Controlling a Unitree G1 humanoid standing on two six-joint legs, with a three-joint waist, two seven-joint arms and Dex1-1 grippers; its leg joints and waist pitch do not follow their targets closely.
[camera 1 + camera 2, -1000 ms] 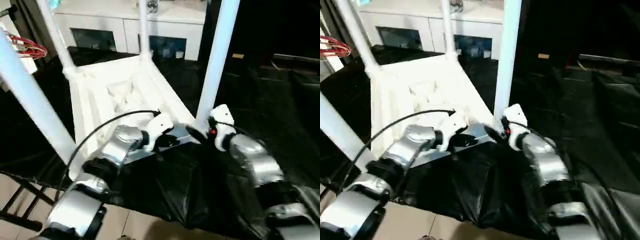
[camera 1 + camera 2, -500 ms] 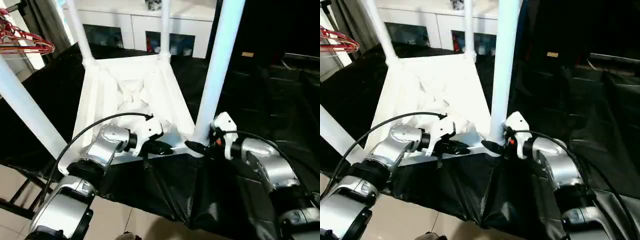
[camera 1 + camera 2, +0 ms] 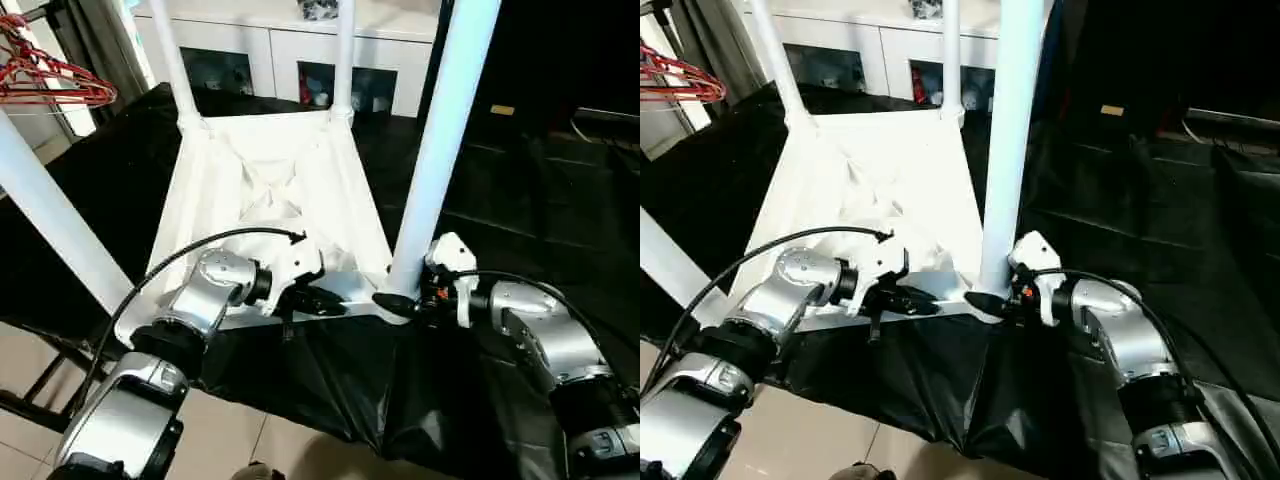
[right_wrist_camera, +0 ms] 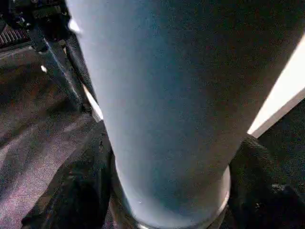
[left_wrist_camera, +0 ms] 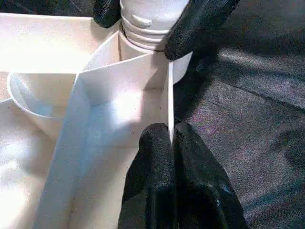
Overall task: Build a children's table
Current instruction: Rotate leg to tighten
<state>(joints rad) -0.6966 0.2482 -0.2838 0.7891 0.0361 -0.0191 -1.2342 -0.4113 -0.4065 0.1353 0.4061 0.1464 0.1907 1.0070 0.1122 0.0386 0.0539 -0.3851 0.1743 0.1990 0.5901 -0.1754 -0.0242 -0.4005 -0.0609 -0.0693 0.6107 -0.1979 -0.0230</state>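
Observation:
The children's table lies upside down on black cloth, its white ribbed tabletop [image 3: 270, 170] facing up. Legs stand in the corner sockets: two at the far corners [image 3: 343, 55], one at the near left [image 3: 50, 215] and one at the near right [image 3: 440, 140]. My left gripper [image 5: 171, 131] is shut on the thin near rim wall of the tabletop, close to the near-right socket. My right gripper [image 3: 395, 298] clasps the base of the near-right leg [image 4: 167, 95], one black finger [image 5: 200, 24] on each side of its ribbed collar.
A white glass-door cabinet [image 3: 270, 40] stands behind the table. Red hangers [image 3: 50, 85] hang at the far left. Black cloth [image 3: 520, 200] covers the work surface and drapes over its near edge, with tiled floor [image 3: 230, 440] below.
The camera has tilted and shifted. My right gripper's fingers have drawn in around the base of the near-right leg. My left gripper keeps its hold on the rim.

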